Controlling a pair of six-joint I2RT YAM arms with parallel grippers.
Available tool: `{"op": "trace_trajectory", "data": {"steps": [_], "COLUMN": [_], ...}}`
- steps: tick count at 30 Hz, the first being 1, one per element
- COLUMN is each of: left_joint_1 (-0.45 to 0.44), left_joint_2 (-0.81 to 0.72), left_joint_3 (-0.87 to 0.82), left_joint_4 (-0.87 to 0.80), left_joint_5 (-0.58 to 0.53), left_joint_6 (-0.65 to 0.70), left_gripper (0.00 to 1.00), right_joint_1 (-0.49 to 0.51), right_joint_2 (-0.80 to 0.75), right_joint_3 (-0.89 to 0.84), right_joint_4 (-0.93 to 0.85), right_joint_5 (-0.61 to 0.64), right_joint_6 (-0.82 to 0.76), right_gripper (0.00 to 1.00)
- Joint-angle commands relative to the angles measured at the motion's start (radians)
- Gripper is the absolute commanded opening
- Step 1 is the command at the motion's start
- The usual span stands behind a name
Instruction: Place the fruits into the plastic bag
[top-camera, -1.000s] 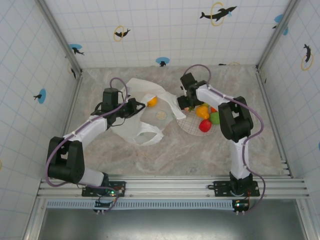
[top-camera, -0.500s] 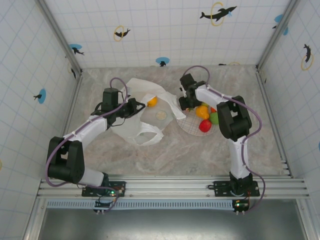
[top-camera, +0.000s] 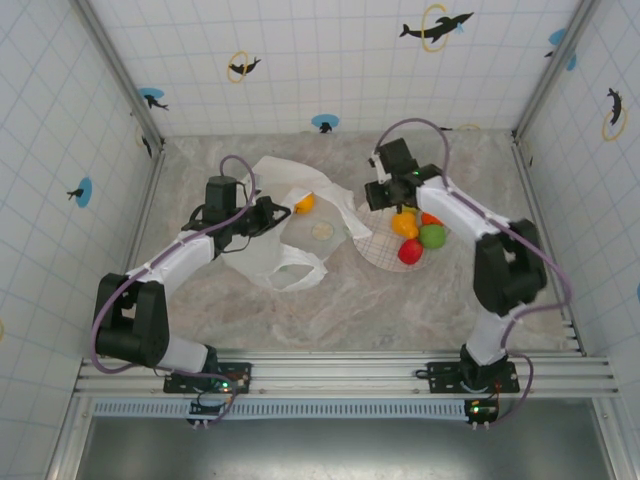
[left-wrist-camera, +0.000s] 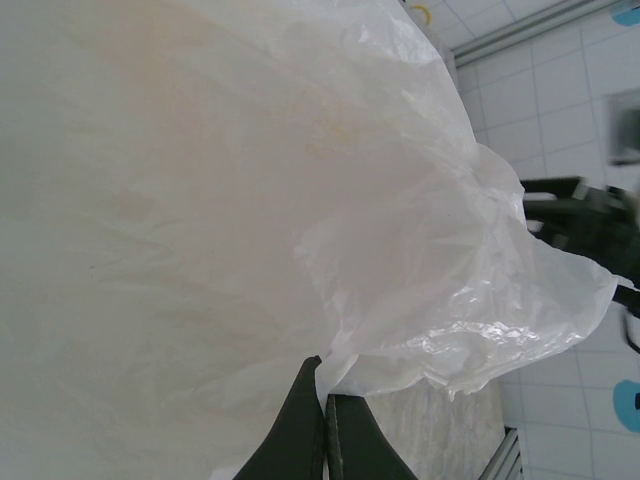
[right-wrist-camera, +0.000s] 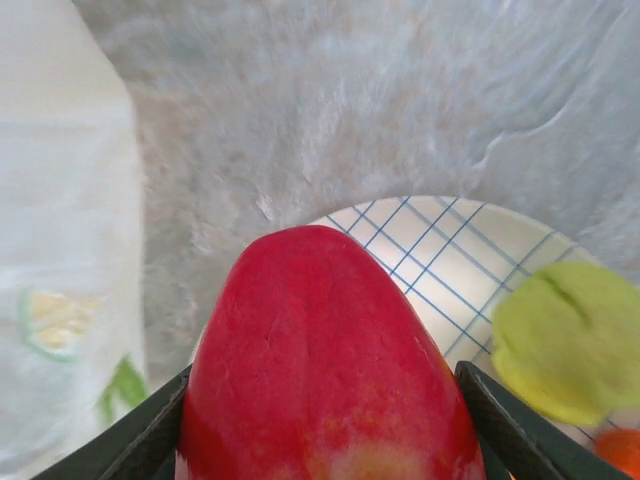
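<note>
One red fruit (right-wrist-camera: 320, 365) in right jaws, left jaws pinching bag (left-wrist-camera: 300, 200)

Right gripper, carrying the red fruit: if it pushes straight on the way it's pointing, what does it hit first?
The red fruit held by the right gripper leads and would likely land on the plate rim or the marble table just past it; depth is unclear.
</note>
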Motion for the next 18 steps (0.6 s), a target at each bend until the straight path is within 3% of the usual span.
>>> {"op": "trace_trajectory", "data": {"steps": [1,8,14,18], "left_joint_1": [0.007,0.007,0.007,0.008], "left_joint_2": [0.000,0.001,0.000,-0.003], "left_joint_3": [0.027,0.025,0.024,0.025], "left_joint_4": [-0.008,-0.006,-0.006,-0.005], "left_joint_5": [0.000,0.001,0.001,0.003], "left_joint_6": [0.002,0.000,0.000,-0.001], "left_gripper": [0.00,0.00,0.00,0.00], "right_joint_1": [0.045,0.234,0.361,0.377], "right_joint_2": [-0.172,-0.297,-0.202,-0.132], "right_joint_3": [-0.126,-0.220,-0.226,-0.235], "right_joint_4": [0.170,0.310,0.341,0.352], "right_joint_5": [-0.018,-0.101,-0.131,-0.084], "right_joint_6": [-0.005,-0.092,-0.138,-0.142], "right_gripper": [0.62,0.64,0.64,0.63]}}
